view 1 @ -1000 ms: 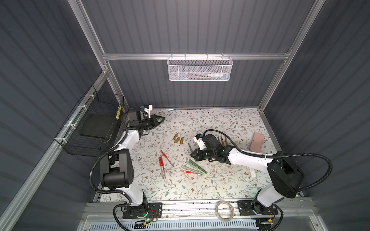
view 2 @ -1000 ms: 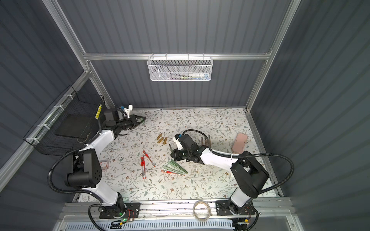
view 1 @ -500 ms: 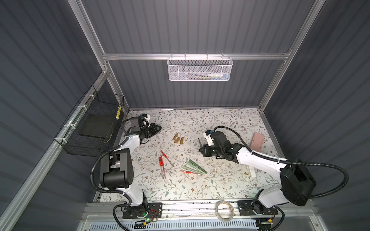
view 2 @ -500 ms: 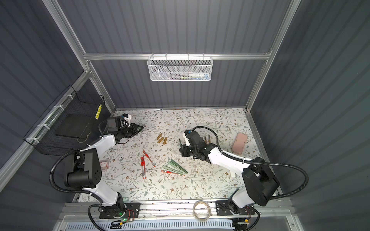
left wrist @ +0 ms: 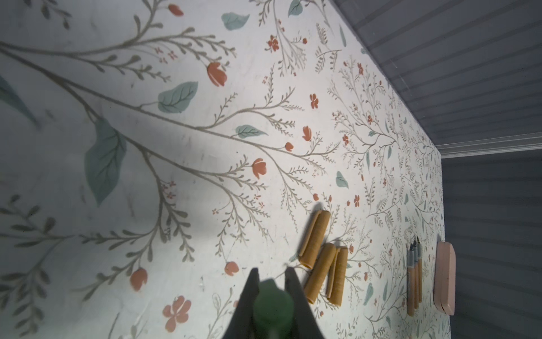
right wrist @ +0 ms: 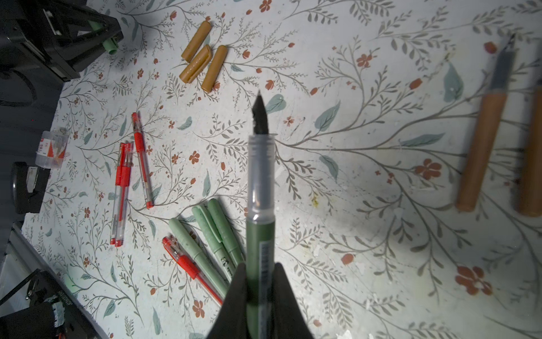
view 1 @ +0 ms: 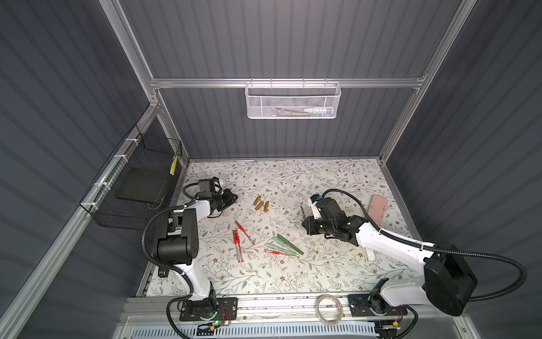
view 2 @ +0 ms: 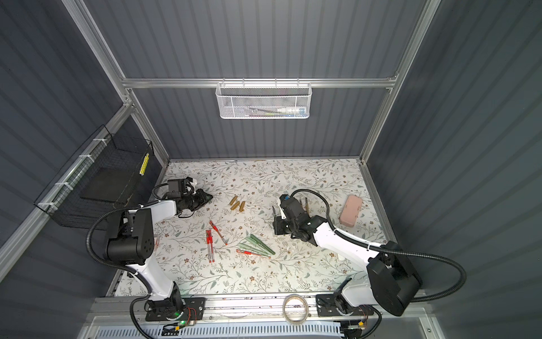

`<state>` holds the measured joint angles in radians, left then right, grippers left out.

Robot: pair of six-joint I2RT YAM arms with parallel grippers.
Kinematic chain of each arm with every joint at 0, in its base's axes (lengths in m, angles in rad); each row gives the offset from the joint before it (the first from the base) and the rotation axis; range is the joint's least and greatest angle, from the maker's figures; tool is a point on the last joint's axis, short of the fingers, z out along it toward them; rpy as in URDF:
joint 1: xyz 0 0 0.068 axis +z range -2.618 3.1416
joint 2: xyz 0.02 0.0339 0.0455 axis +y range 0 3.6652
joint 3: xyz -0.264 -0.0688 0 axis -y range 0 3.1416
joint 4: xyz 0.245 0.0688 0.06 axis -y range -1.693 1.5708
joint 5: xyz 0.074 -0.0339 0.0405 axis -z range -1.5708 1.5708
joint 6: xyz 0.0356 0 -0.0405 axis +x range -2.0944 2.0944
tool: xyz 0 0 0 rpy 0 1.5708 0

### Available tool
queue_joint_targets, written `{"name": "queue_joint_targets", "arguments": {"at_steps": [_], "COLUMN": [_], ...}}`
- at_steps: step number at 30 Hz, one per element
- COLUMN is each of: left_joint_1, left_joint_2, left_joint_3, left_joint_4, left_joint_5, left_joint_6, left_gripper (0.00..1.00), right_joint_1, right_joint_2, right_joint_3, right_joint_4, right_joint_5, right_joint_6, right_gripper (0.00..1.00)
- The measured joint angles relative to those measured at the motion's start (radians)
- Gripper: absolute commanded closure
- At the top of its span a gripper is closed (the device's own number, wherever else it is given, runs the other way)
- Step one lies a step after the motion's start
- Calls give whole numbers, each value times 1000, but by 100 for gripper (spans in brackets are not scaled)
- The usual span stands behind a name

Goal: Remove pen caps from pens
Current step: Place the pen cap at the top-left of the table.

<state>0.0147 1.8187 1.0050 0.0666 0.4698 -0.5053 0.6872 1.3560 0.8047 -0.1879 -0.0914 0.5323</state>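
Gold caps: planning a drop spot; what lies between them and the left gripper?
Only bare mat separates gold caps and left gripper, in both top views.

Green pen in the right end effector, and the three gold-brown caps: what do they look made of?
Green pen: likely plastic; matte green barrel, clear see-through front section over a dark core, black nib. Gold-brown caps: probably moulded plastic, dull faintly grainy finish, one with a moulded-in clip. No metallic shine on either.
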Motion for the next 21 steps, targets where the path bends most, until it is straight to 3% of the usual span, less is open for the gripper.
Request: {"name": "queue_joint_targets", "arguments": {"at_steps": [9, 17, 21], "left_joint_1": [-16, -43, -55], "left_joint_2": [80, 86, 80], "left_joint_3": [0, 0, -3], "left_joint_4": [-3, 2, 10], "left_joint_5": [-15, -34, -51], "left_joint_6": [-4, 0, 1], "left_gripper": [95, 77, 73], "right_joint_1": [-2, -4, -8], "right_joint_2": [-27, -52, -70], "right_joint_3": [-21, -26, -26], "right_joint_4": [-2, -22, -25], "right_joint_5": [13, 18, 29], "right_joint_6": [-1, -2, -5], "right_gripper": [100, 100, 100]}}
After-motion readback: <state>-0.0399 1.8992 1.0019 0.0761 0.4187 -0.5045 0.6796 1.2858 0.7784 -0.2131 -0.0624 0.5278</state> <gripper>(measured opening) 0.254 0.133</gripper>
